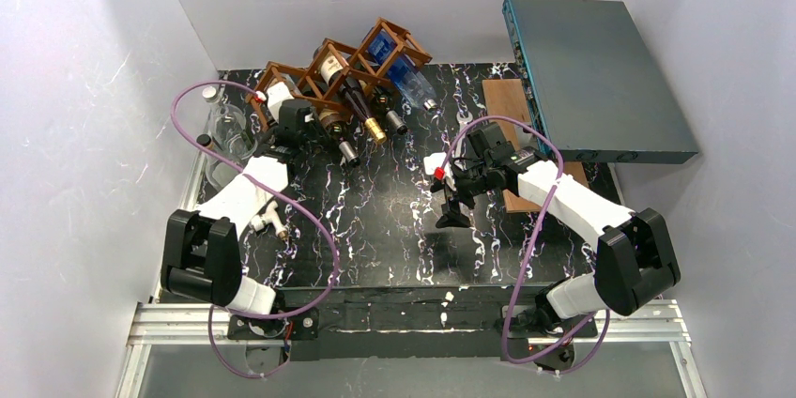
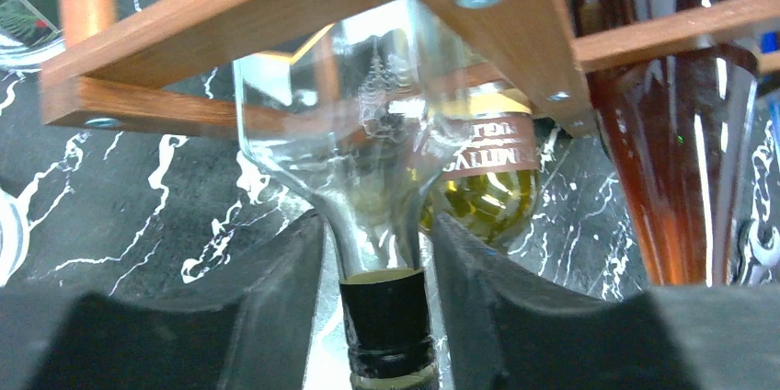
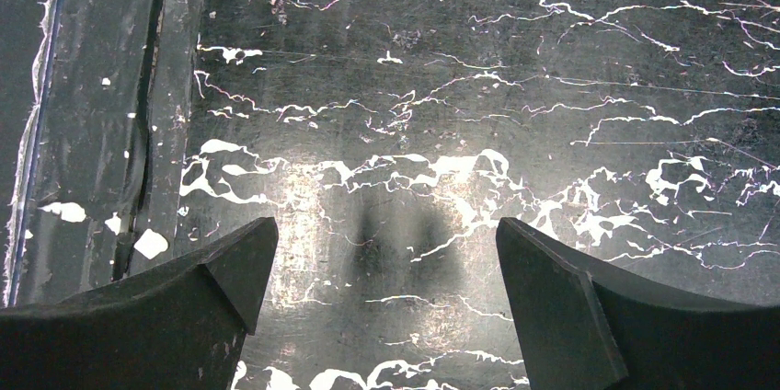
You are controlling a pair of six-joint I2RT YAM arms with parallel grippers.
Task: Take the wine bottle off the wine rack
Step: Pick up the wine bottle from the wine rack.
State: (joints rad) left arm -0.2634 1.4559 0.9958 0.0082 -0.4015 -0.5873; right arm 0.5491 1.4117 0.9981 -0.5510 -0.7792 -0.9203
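Observation:
The reddish-brown wine rack (image 1: 329, 65) stands at the back left with several bottles lying in its cells. In the left wrist view its wooden bars (image 2: 276, 4) cross above a clear wine bottle (image 2: 368, 123) whose dark-capped neck (image 2: 386, 316) points at the camera. My left gripper (image 2: 379, 257) sits around that neck, open, with a thin gap on each side. From above, the left gripper (image 1: 298, 118) is at the rack's front left corner. My right gripper (image 1: 451, 206) hangs open over bare tabletop, and the right wrist view shows nothing between its fingers (image 3: 230, 270).
An amber bottle (image 2: 681, 178) and a labelled yellowish bottle (image 2: 487, 178) lie right of the clear one. A blue bottle (image 1: 399, 65) fills the rack's right cell. Clear glassware (image 1: 225, 126) stands at the left edge. A grey box (image 1: 601, 69) and a wooden board (image 1: 512, 112) sit at the right.

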